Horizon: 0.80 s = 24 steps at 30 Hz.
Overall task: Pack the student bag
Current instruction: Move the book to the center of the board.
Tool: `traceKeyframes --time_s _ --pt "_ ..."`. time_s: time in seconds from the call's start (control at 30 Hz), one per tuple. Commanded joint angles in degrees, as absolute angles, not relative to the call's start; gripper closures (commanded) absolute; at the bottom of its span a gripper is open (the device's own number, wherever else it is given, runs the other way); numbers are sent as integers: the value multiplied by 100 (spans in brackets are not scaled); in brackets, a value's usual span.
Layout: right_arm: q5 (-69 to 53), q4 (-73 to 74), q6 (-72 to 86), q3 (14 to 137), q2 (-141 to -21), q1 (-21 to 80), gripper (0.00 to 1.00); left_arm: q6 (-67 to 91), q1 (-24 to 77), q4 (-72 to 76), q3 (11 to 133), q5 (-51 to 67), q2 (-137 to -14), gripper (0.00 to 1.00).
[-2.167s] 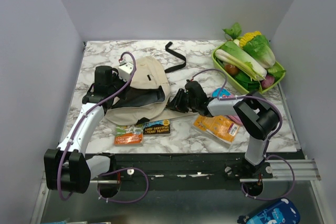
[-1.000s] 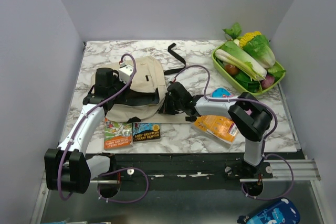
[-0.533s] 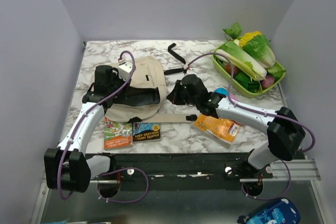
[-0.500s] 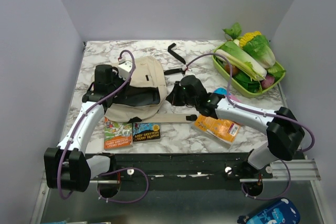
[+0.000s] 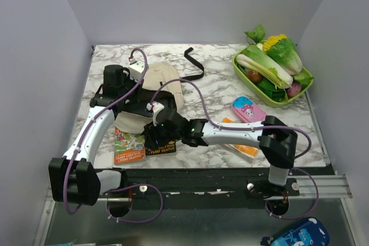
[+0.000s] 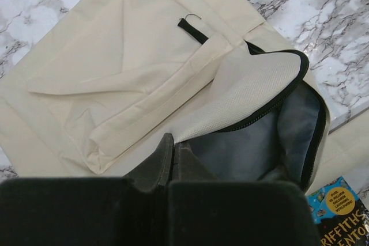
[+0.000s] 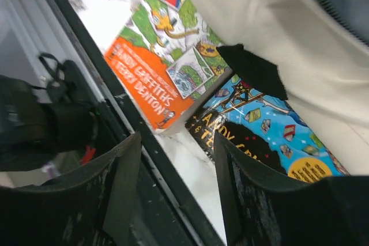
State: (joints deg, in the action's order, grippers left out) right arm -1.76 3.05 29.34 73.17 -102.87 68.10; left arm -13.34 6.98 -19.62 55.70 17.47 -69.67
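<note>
The student bag [image 5: 161, 82] is cream fabric with a black strap [image 5: 195, 66] and lies at the table's centre-left. My left gripper [image 5: 128, 96] is shut on the rim of its opening [image 6: 170, 142], holding the mesh flap [image 6: 242, 93] up so the grey lining [image 6: 253, 142] shows. My right gripper [image 5: 153, 137] is open and empty, low over two books in front of the bag. In the right wrist view its jaws [image 7: 177, 142] stand apart above the orange-and-green book [image 7: 153, 82] and the blue-and-black book [image 7: 265, 125]. The bag's cream side [image 7: 259, 33] lies just behind them.
A pink pencil case [image 5: 248, 109] and an orange book [image 5: 245, 149] lie right of centre, the book partly under my right arm. A green tray [image 5: 302, 87] of vegetables stands at the back right. The table's black front rail [image 7: 86, 56] is close beside the books.
My right arm has swung from right of the bag to its front left, now over the two books. The bag has been pulled up and back at the left gripper.
</note>
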Motion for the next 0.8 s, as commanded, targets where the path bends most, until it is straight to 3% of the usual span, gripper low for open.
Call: traceKeyframes --time_s 0.0,0.2,0.37,0.47,0.6,0.77 --pt "-123 527 2338 7611 -11107 6961 41 -1239 712 -1995 5660 1697 -6812 100" --pt "-71 554 2364 7919 -11733 6961 44 -1204 536 -1951 5984 1503 -6873 100" --pt "833 1027 2733 7867 -11936 6935 51 -1099 352 -1934 6293 1512 -6952 100" --pt "1177 1204 3102 7428 -11839 6795 55 -1081 238 -1951 6407 1591 -6996 100" --pt "1538 1678 3647 6892 -11690 6461 67 -1011 141 -2021 6582 1766 -7023 100" --pt "1889 1696 3902 5742 -11093 5952 70 -993 97 -2065 6741 1793 -6979 100"
